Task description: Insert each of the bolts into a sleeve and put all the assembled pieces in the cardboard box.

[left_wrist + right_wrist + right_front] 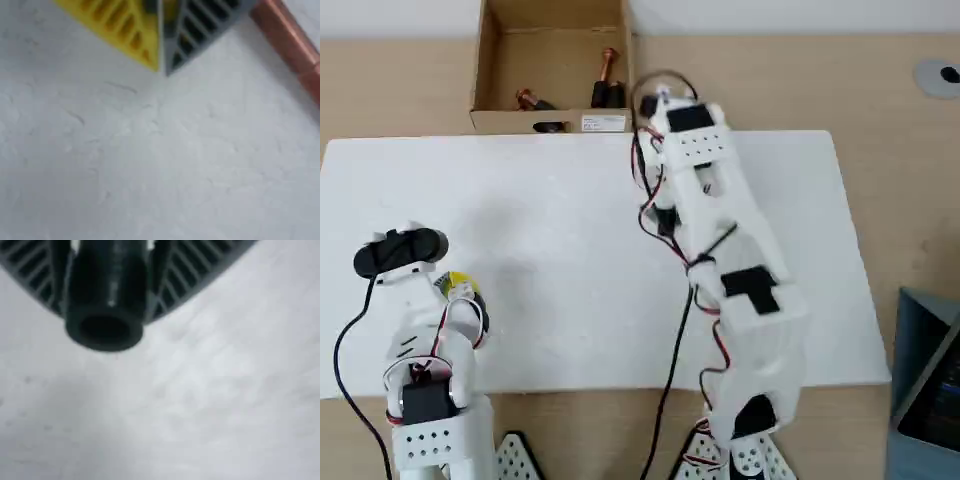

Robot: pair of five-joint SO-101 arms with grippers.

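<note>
"Which step is this?"

"Joining, I think. The right gripper [107, 312] pinches a black sleeve [107, 290] (hole end free). The left gripper [161, 67] is pressed together, and a bolt [287, 37] lies just beside it."

"Next?"

"Probably grab the bolt and line it up with the hole."

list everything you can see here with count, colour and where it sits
cardboard box: one, brown, on the table beyond the board
assembled pieces: at least two, copper and black, inside the box
sleeve: one, black, in the right gripper
bolt: one, copper, beside the left gripper
board: one, white, on the table
table: one, wooden
disc: one, grey, table's far right
container: one, dark grey, right edge
left gripper: yellow and grey, tips together, over the board
right gripper: grey, clamped on the sleeve
</note>
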